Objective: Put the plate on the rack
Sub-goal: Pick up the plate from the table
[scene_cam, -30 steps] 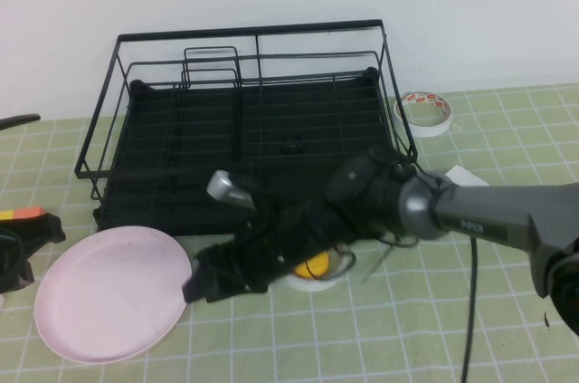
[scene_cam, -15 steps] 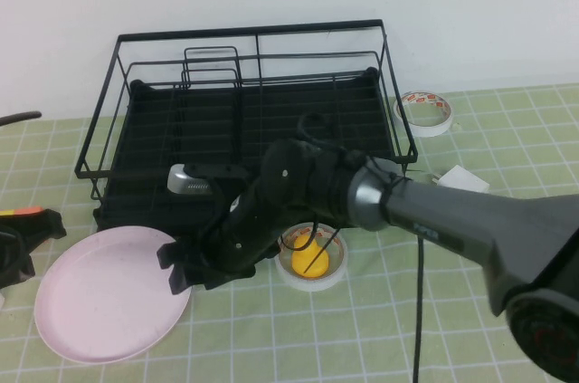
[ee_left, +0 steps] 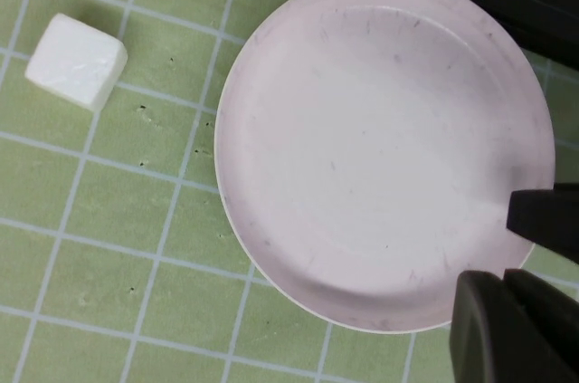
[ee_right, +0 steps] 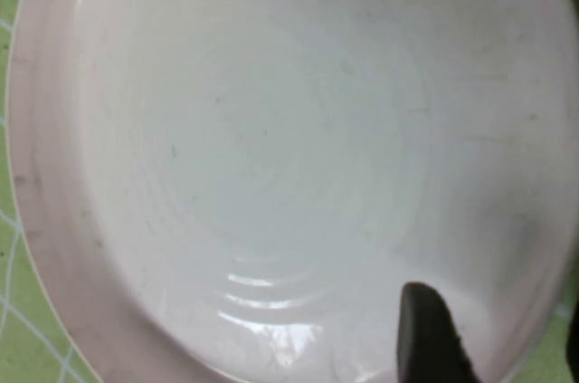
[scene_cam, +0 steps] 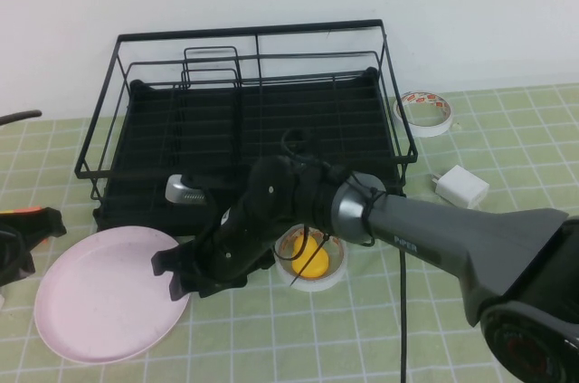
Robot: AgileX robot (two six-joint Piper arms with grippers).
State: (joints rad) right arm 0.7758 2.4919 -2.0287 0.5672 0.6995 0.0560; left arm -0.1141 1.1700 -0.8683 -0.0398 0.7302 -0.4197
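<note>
The pale pink plate (scene_cam: 104,297) lies flat on the green mat at the front left, just in front of the black wire rack (scene_cam: 253,120). My right arm reaches across the table. My right gripper (scene_cam: 172,276) is open at the plate's right rim. In the right wrist view the plate (ee_right: 271,148) fills the frame, with one finger (ee_right: 425,338) over its inside and the other past the rim. My left gripper (scene_cam: 18,238) sits at the far left, beside the plate. The plate also shows in the left wrist view (ee_left: 380,148).
A tape roll holding something yellow (scene_cam: 312,256) lies under my right arm, in front of the rack. A white tape ring (scene_cam: 425,113) and a white plug adapter (scene_cam: 461,188) lie right of the rack. A white cube (ee_left: 77,62) lies beside the plate.
My right arm has swung left and lower across the rack's front. Its open gripper has moved a little farther over the plate's right rim. The plate has not moved.
</note>
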